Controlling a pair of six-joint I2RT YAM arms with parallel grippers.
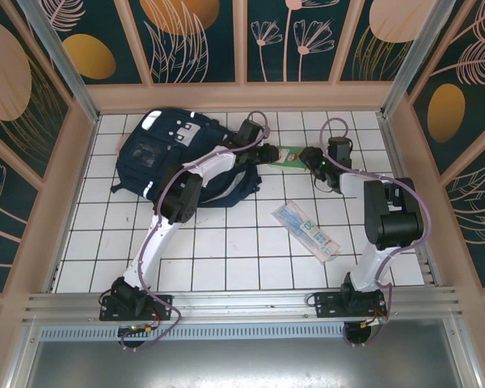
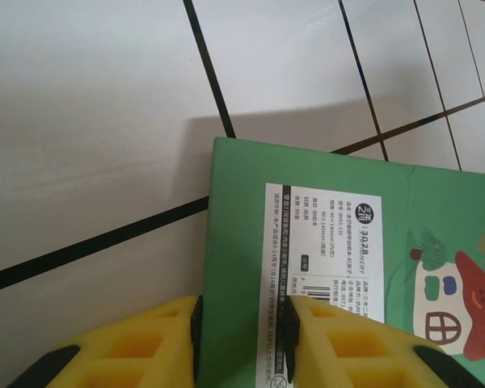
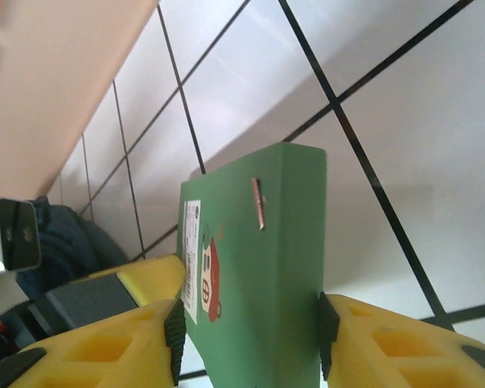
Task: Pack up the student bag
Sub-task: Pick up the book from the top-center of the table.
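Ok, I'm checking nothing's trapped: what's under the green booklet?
Around the green booklet, white tiled table and the booklet's shadow show; the patch directly beneath is covered.

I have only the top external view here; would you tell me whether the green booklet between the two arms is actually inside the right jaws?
Observer: Yes. On the right wrist view the green booklet is between the open fingers of the right gripper, not yet gripped.
Operator: And how does the left side look?
Observer: The left gripper has the booklet's corner, the one with the white barcode label, between its jaws.
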